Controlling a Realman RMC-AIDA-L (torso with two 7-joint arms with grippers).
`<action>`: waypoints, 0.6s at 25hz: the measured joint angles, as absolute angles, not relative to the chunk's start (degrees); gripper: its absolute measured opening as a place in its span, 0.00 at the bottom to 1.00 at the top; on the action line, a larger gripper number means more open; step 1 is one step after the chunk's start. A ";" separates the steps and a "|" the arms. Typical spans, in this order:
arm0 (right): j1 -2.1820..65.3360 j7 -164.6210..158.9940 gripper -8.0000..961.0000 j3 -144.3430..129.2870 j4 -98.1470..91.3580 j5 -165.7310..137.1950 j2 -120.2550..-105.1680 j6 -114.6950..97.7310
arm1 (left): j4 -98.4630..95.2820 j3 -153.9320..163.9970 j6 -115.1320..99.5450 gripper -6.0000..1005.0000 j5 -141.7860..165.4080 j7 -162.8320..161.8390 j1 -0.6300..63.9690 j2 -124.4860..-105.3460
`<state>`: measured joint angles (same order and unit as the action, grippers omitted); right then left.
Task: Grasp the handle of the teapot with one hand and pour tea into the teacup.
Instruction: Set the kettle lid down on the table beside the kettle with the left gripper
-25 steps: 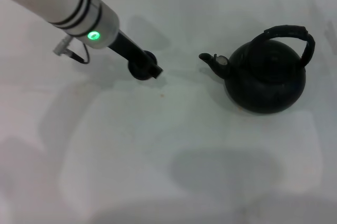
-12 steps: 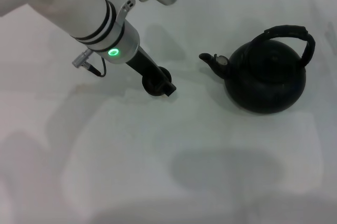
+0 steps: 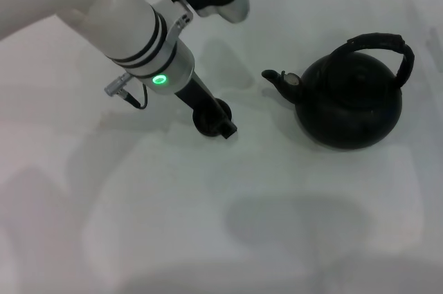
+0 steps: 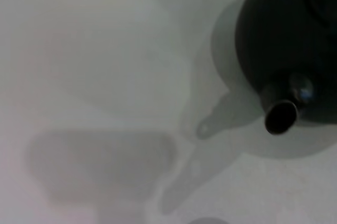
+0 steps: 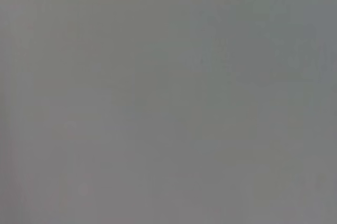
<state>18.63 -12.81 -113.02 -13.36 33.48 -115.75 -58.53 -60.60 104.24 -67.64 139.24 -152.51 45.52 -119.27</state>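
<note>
Head view: the left gripper (image 3: 214,120) is at the middle of the table (image 3: 173,225), low over the surface, and something small, round and dark sits at its tip. That is probably the cup (image 3: 208,118), but the black gripper parts and the dark object merge, so I cannot tell whether the fingers are open, closed or clamped on it. If it is the cup, placing it there makes sense: it lies just off the spout (image 3: 275,77), where a tilted pot would pour. The pot (image 3: 349,100) stands upright toward the right edge, well apart from the gripper, spout turned toward the table's middle. It is round, matte black and squat, far bigger than the dark object. Its handle (image 3: 387,46) is a thick, ribbed black hoop arching over the top, free and untouched, on the side nearest where the right arm would come in. No right gripper shows here.

Left wrist view: the pot (image 4: 287,34) fills one corner, its spout (image 4: 280,114) pointing at the camera with the open mouth plainly visible and its shadow on the table (image 4: 105,76). No fingers appear.

Right wrist view: only flat grey, with nothing of the task to be made out.
</note>
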 joint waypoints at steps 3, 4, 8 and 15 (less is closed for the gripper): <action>18.61 -12.80 0.81 -113.02 -13.36 33.48 -115.75 -58.53 | -60.33 105.26 -67.64 0.75 139.00 -152.50 45.60 -119.27; 18.60 -12.80 0.81 -113.02 -13.36 33.48 -115.75 -58.53 | -60.13 105.27 -67.58 0.75 138.97 -152.51 45.61 -119.27; 18.58 -12.81 0.81 -113.02 -13.36 33.48 -115.75 -58.53 | -59.08 105.20 -67.48 0.75 138.80 -152.56 45.79 -119.26; 18.63 -12.82 0.80 -113.02 -13.36 33.49 -115.75 -58.53 | -58.64 105.20 -67.52 0.76 138.77 -152.61 45.80 -119.26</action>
